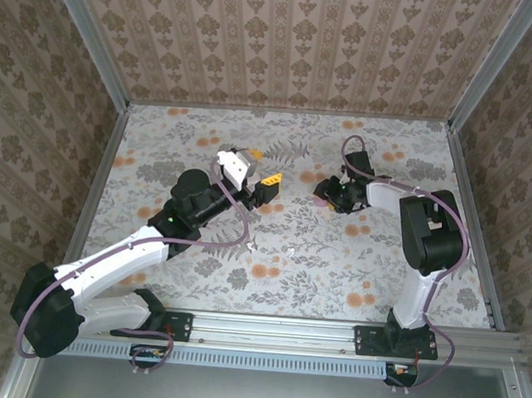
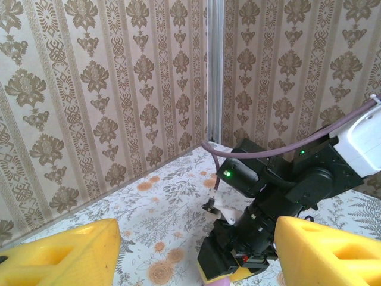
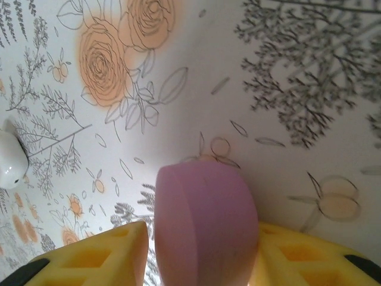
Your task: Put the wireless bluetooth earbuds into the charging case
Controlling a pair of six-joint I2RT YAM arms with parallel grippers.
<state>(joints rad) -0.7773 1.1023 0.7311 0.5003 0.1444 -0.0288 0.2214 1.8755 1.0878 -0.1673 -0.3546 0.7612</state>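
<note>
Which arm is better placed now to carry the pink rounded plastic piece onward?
Right. Its gripper appears to grip the pink rounded plastic piece low over the table, while the left gripper is open and holds nothing.

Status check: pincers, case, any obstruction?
Left pincer open, empty. Right pincer shut on pink case, close over table. White rounded piece nearby on table, apart from case.

Noted on my feed: left arm [image 1: 114,261] and right arm [image 1: 414,303] have white link shells, black joint housings and black base clamps. A mauve cable [image 2: 268,152] loops along each. Small green lights [image 2: 227,174] on joints. The left fingers [image 2: 65,256] are yellow wedges with recessed pockets; the right fingers [image 3: 101,256] match.
</note>
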